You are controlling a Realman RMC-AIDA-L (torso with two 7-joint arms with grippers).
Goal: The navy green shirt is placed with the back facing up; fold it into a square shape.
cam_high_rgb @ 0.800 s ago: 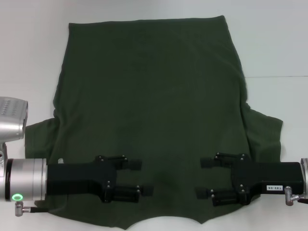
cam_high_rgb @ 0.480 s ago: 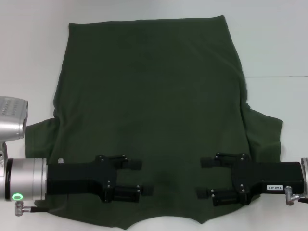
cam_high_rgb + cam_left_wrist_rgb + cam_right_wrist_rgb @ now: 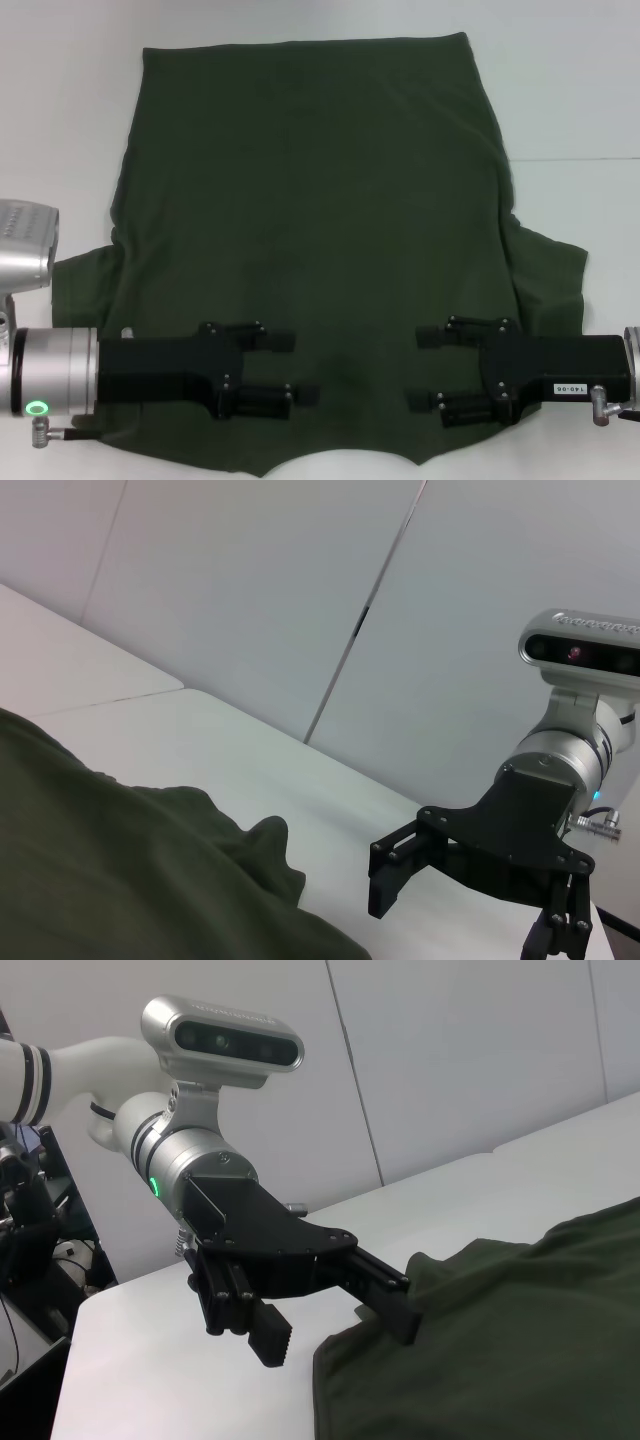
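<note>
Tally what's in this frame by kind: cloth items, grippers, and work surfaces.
Cloth: 1, the navy green shirt, spread flat.
Grippers: 2, left gripper and right gripper, both with jaws open above the shirt's near end.
Work surface: 1, the white table.
Total: 4.

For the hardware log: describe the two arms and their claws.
Both arms end in silver cylindrical wrists with black housings. The left claw and right claw are black, two-fingered, with ridged pads. The left wrist carries a green ring light, the right housing a small white label. Silver cameras sit atop each wrist.
</note>
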